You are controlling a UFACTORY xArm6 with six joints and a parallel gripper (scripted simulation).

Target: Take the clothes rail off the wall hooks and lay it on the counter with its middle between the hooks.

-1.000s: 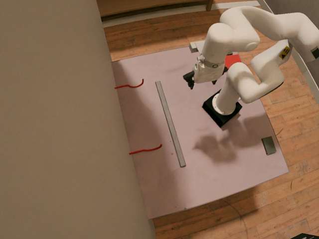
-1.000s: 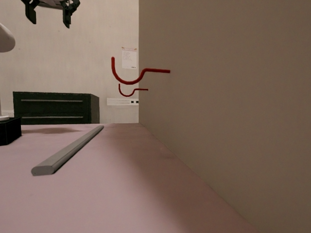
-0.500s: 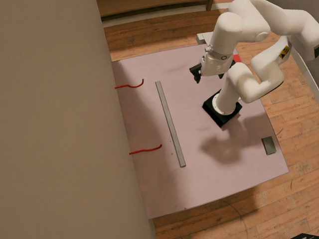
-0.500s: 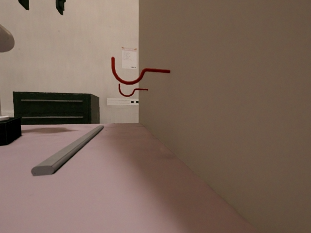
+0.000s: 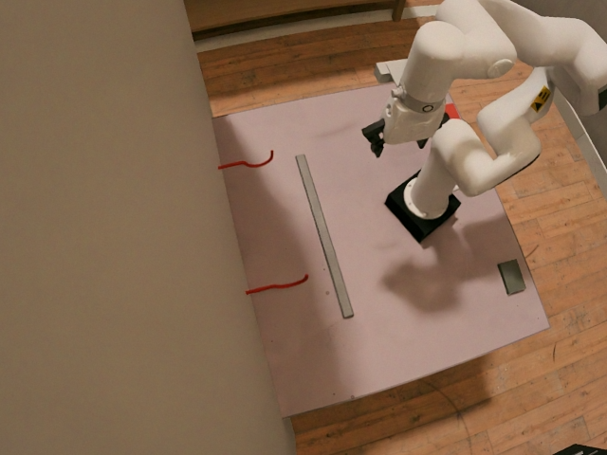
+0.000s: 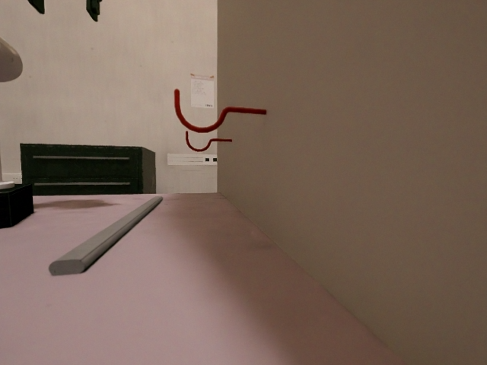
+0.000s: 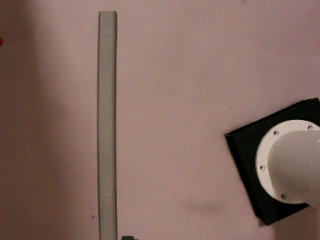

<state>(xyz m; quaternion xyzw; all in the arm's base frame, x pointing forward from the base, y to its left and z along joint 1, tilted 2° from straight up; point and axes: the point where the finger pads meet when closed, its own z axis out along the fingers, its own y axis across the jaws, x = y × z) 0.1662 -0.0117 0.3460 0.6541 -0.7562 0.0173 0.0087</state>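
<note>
The grey clothes rail [image 5: 323,235] [image 6: 106,236] [image 7: 107,125] lies flat on the pink counter [image 5: 416,342] [image 6: 196,306], roughly parallel to the wall [image 5: 98,220] [image 6: 354,157] and a little out from it. The two red wall hooks, one [image 5: 248,164] [image 6: 200,148] and the other [image 5: 277,284] [image 6: 196,127], are empty. The rail spans the stretch between them. My gripper [image 5: 396,141] is open and empty, high above the counter, off to the side of the rail near the arm's base [image 5: 421,215] [image 7: 260,165]. Only its fingertips [image 6: 65,7] show at the top of the exterior view.
A small dark grey block [image 5: 511,276] lies near the counter's right edge. A red object [image 5: 451,111] sits at the far edge behind the arm. A dark dresser [image 6: 86,169] stands beyond the counter.
</note>
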